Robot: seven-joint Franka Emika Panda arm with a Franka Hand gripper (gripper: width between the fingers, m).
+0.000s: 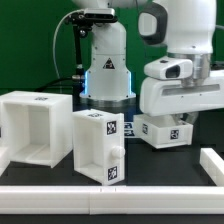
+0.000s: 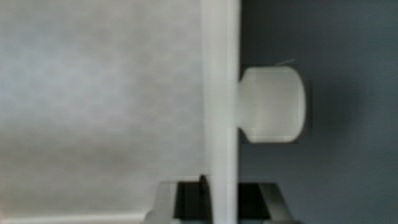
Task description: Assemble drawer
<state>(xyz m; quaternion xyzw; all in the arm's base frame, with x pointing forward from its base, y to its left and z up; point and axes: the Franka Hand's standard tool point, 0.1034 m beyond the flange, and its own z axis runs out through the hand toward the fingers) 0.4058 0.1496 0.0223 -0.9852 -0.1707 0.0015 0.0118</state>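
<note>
The large cube-shaped shell (image 1: pixel 38 125) stands at the exterior view's left, its open side facing the camera. A smaller tagged tray (image 1: pixel 100 146) stands upright in the middle, just right of the shell. My gripper (image 1: pixel 172 118) is at the exterior view's right, down over the second tagged tray (image 1: pixel 165 131), which it holds just above the table. In the wrist view my gripper (image 2: pixel 219 200) is shut on that tray's thin white front wall (image 2: pixel 217 100), with dark fingers (image 2: pixel 185 202) on either side. A round white knob (image 2: pixel 272 103) sticks out of the wall.
A long white border bar (image 1: pixel 110 195) runs along the front, and another bar (image 1: pixel 211 160) is at the right. The robot's base (image 1: pixel 106 70) stands behind the parts. The table surface is black.
</note>
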